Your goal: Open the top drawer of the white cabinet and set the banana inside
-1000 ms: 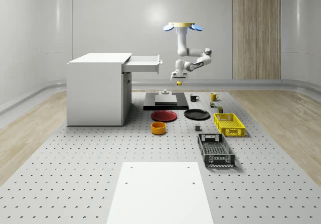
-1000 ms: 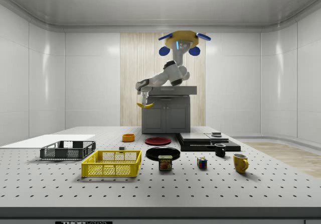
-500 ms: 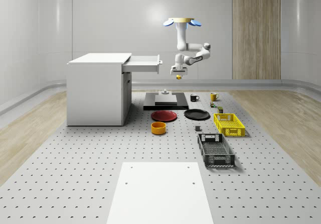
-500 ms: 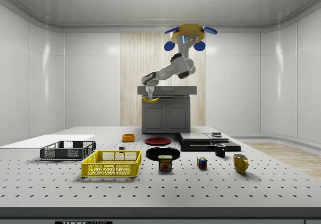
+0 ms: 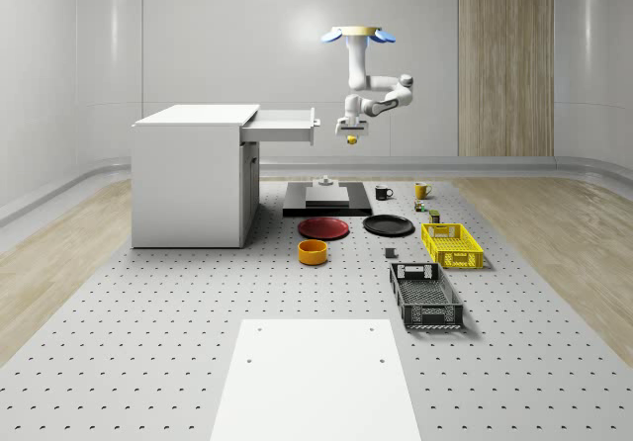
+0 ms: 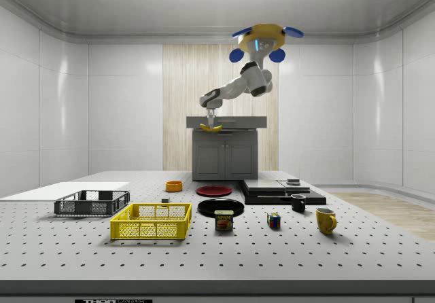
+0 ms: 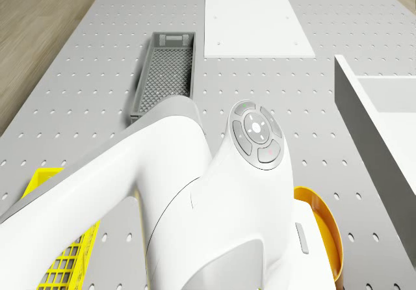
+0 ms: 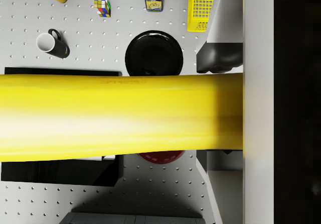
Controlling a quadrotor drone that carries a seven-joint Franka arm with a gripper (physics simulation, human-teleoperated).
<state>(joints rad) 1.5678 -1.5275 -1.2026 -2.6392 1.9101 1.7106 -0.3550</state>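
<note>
- You have the long yellow banana point(image 8: 120, 116) clamped in the end effector point(image 5: 351, 135), crosswise between the fingers, so hold that grip firm while you carry it.
- The drone point(image 5: 357, 35) hovers high, over the black slab on the perforated grey bench point(image 5: 178, 352) and beside the pulled-out top drawer point(image 5: 282, 125) of the white box-shaped cabinet point(image 5: 193, 174); the banana hangs just off the drawer's front, apart from it.
- I judge that the carry to the drawer is the step in hand: bring the banana across over the open tray before you lower, and keep it above the front panel's top edge.
- Let go only once the banana sits low inside the drawer, well back from the front lip, or it may roll off.
</note>
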